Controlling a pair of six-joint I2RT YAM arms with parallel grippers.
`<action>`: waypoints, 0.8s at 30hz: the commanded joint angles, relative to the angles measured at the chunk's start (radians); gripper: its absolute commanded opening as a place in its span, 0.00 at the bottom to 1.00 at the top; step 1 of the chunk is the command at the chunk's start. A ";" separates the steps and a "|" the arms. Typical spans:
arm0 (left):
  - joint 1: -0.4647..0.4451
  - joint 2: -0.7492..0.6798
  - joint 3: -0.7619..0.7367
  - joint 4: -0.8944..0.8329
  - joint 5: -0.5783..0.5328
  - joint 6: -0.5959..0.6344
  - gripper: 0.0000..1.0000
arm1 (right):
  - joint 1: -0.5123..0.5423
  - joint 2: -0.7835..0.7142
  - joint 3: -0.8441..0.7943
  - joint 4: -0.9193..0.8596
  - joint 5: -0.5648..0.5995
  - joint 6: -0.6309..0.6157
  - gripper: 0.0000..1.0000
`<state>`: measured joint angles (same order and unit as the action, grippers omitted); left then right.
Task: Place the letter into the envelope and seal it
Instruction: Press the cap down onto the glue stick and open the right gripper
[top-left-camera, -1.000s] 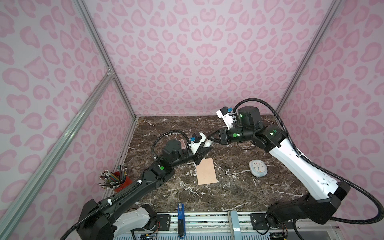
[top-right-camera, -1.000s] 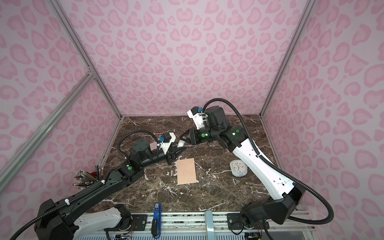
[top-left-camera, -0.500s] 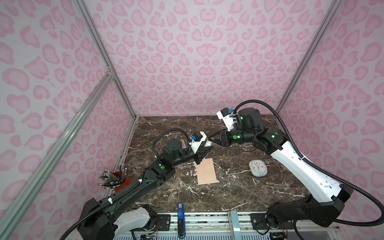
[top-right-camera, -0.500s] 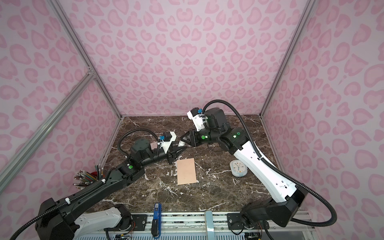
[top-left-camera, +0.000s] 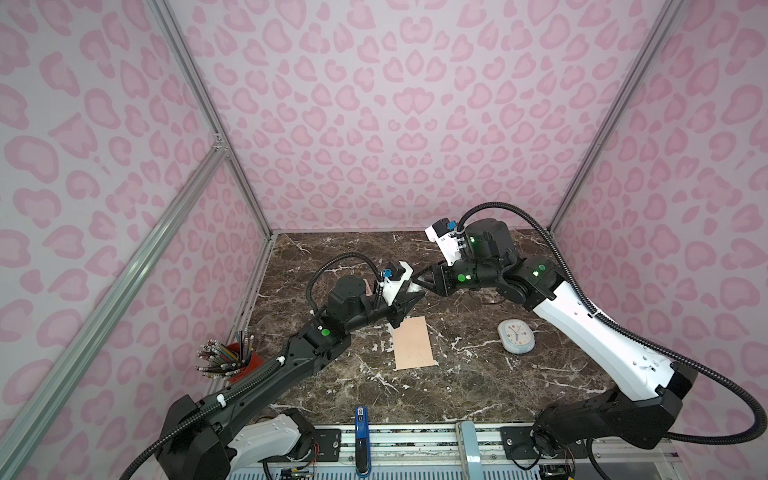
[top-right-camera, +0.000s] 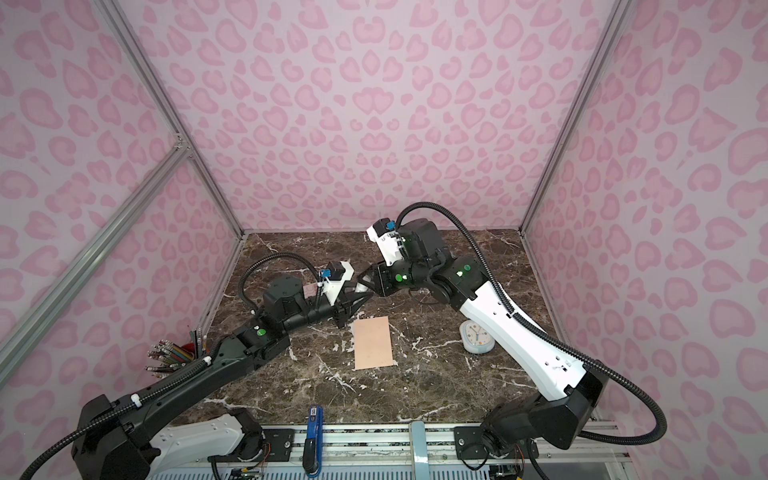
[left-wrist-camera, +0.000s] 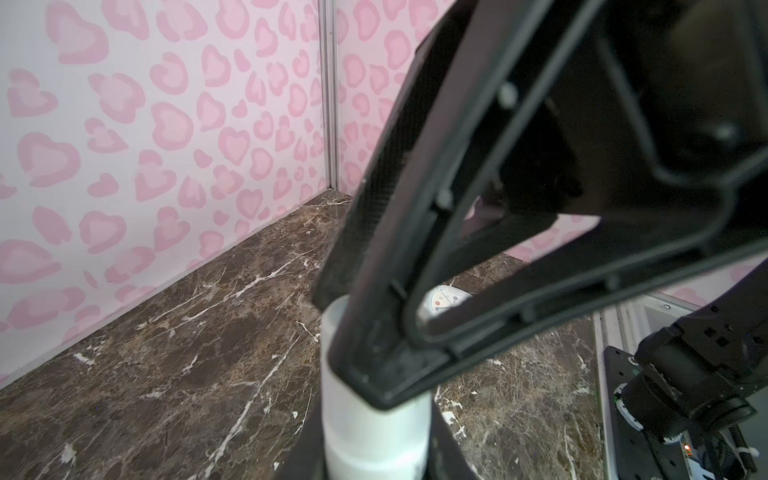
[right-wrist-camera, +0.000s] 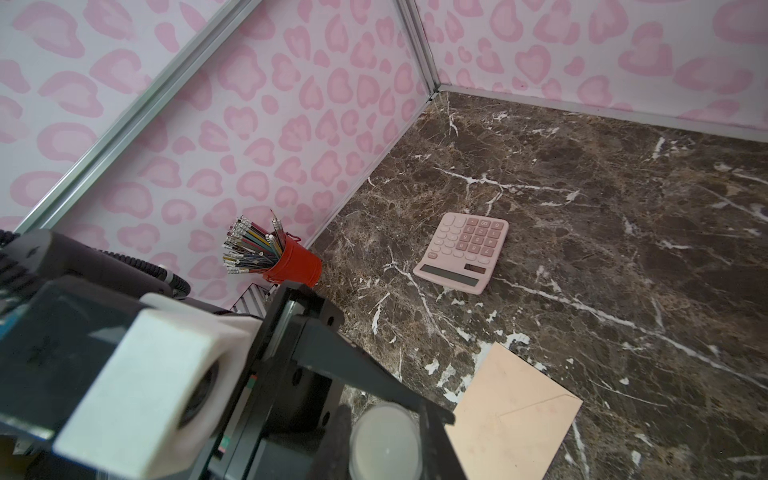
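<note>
Envelope (top-left-camera: 412, 343) lies flat mid-table; we cannot see the letter. Aloft at its twelve o'clock, left gripper (top-left-camera: 411, 296) and right gripper (top-left-camera: 420, 281) each pinch, jaws nearly closed, one white tube (left-wrist-camera: 374, 432). If we pull unevenly, it may slip and fall.

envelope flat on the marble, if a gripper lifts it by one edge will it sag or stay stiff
The envelope looks like thin paper lying flush on the table, so it would probably sag when lifted by one edge. It seems light; a push would likely slide it over the smooth marble. No raised edge shows, so pinching it may be hard.
</note>
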<state>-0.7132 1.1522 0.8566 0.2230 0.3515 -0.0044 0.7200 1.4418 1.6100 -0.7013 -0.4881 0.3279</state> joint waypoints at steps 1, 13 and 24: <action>0.004 0.005 0.037 0.228 0.019 -0.007 0.04 | 0.020 0.017 -0.014 -0.132 -0.101 -0.032 0.24; 0.008 0.001 0.036 0.169 0.017 0.041 0.04 | -0.013 0.019 -0.003 -0.153 -0.101 -0.041 0.27; 0.006 0.016 0.032 0.145 0.020 0.053 0.04 | -0.040 0.021 0.033 -0.163 -0.096 -0.053 0.30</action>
<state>-0.7063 1.1671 0.8715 0.2127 0.3721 0.0372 0.6807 1.4551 1.6421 -0.7712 -0.5491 0.2844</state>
